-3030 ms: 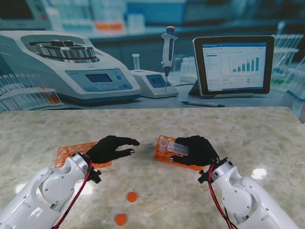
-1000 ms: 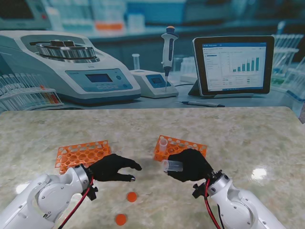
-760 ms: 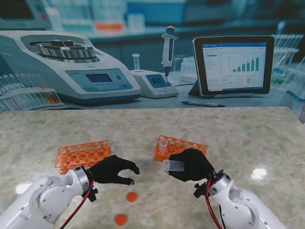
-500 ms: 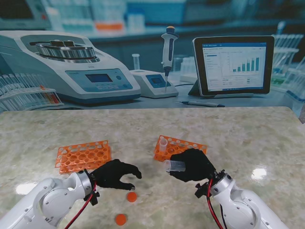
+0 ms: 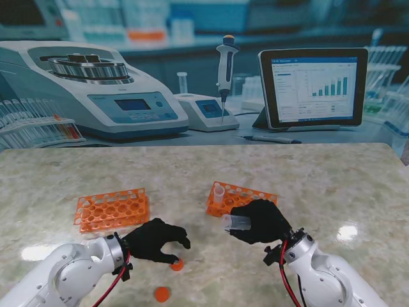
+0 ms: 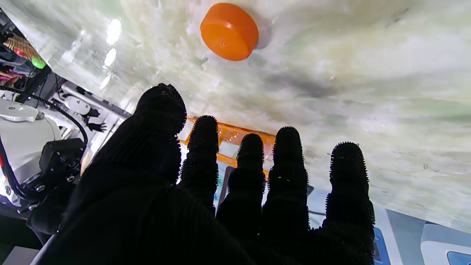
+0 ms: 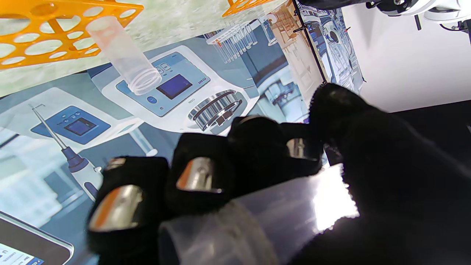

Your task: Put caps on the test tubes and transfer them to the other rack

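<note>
Zero tubes capped or transferred so far, as far as I can see. Left to right: left rack (image 5: 112, 210) sits empty on the tabletop (image 5: 319, 173), farther from me than my left hand (image 5: 155, 240). That hand holds nothing, fingers (image 6: 204, 147) apart and curled over the near orange cap (image 5: 177, 263); in the stand view the fingertips look to be touching or just beside it, can't tell which. In the wrist view the cap (image 6: 229, 31) lies clear of the fingertips. Second cap (image 5: 162, 294) lies nearer to me, untouched. Right rack (image 5: 246, 195) has one uncapped tube (image 5: 219, 192) standing at its left end. My right hand (image 5: 262, 220) is clamped on another open tube (image 5: 236, 222), held on its side, mouth pointing left. Remaining, my read: grab cap, seat it on the held tube, move it to the left rack, repeat for the standing tube. Versus three seconds ago: right hand has pulled the tube off the rack toward me; left hand has come back from over the left rack and dropped toward the cap, closing in over the last second.
</note>
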